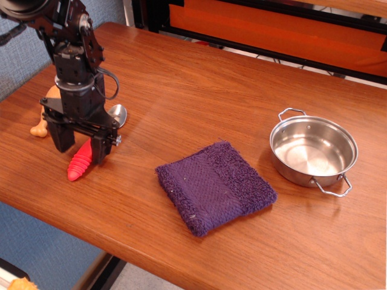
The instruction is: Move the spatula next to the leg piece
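With the spatula [84, 156] lying on the table just beside the leg [43, 124], mostly hidden behind the arm, the gripper [80, 145] stood spread wide over the red handle, seemingly holding nothing, so a straight lift would have avoided nudging it.

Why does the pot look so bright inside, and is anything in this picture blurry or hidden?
In the only view, observation.image, the pot shows pale glare on its shiny floor and wall; the table carries a soft sheen. The cloth is matte and sharp. Nothing is noticeably blurred. The gripper straddles the spatula and hides most of the leg piece.
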Controlling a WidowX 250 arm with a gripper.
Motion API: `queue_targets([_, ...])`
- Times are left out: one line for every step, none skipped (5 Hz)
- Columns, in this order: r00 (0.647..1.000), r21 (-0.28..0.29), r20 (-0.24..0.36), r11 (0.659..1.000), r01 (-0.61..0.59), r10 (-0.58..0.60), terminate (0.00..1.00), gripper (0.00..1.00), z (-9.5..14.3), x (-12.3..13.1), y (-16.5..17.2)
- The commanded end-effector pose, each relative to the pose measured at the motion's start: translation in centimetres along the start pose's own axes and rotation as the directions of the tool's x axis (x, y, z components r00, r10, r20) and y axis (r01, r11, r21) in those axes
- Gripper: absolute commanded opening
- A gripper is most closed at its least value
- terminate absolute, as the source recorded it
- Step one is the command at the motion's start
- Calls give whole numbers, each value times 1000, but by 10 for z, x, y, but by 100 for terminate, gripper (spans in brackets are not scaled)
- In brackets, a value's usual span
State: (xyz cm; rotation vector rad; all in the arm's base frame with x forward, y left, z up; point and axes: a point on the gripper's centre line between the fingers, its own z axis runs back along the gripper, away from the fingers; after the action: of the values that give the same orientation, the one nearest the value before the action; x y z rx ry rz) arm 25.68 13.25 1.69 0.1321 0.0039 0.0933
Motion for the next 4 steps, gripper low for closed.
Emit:
queue_targets([989,70,61,989,129,-133,0,100,50,7,-9])
queue_targets([981,81,94,983,165,-172,0,100,69,14,-30])
queue_targets([961,89,147,971,222,-234,0,100,90,29,-52])
queue_targets([934,77,187,953,294,-303,0,100,101,47,-81])
